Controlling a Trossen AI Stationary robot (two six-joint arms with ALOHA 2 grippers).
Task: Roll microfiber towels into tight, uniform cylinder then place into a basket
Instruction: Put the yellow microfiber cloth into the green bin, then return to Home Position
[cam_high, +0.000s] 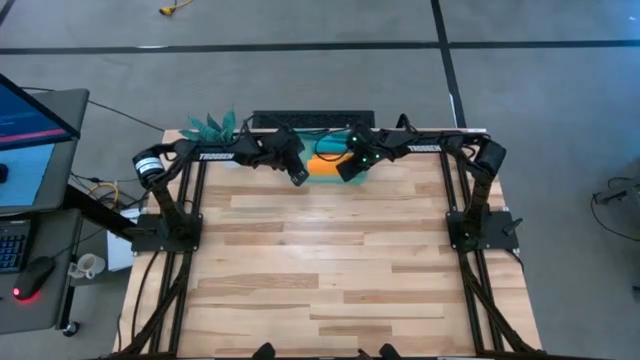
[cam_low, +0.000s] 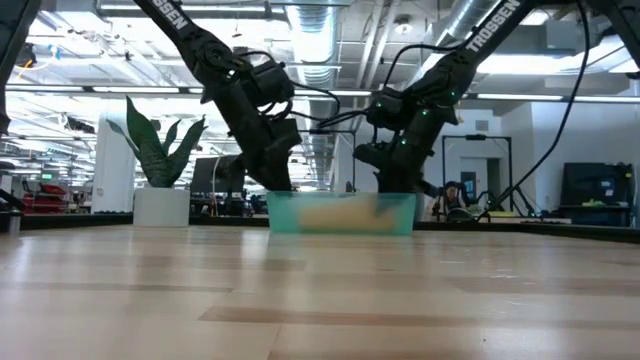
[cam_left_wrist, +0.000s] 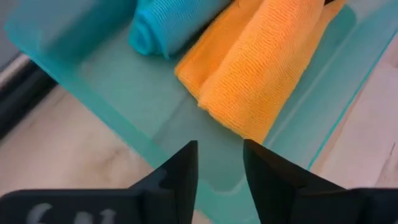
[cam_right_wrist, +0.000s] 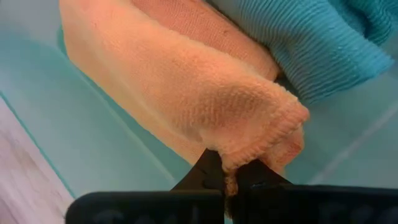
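The teal-green basket (cam_low: 400, 215) stands at the table's far middle. In it lie the rolled orange towel (cam_left_wrist: 261, 74) and, beside it, the rolled teal-blue towel (cam_left_wrist: 168, 25). My left gripper (cam_left_wrist: 219, 152) hovers open over the basket's left end, just short of the orange roll's end, with nothing between its fingers. My right gripper (cam_right_wrist: 230, 177) is shut on the orange towel's other end, at the basket's right end (cam_high: 347, 168). The teal-blue towel (cam_right_wrist: 323, 43) lies against the orange one on its far side. My right gripper pinches the end of the orange roll (cam_right_wrist: 239, 158) between its two fingers, on a bunched edge of several layers. The fingers slant down from above and come at it from the table's right. The roll stretches away from the fingers along the basket floor (cam_right_wrist: 74, 124).
A teal-leaved plant in a white pot (cam_low: 160, 205) stands at the far left, beside the basket. A dark bar (cam_high: 312, 120) runs along the far edge behind it. The wooden tabletop (cam_high: 320, 270) spreads toward the near edge between the two arm bases.
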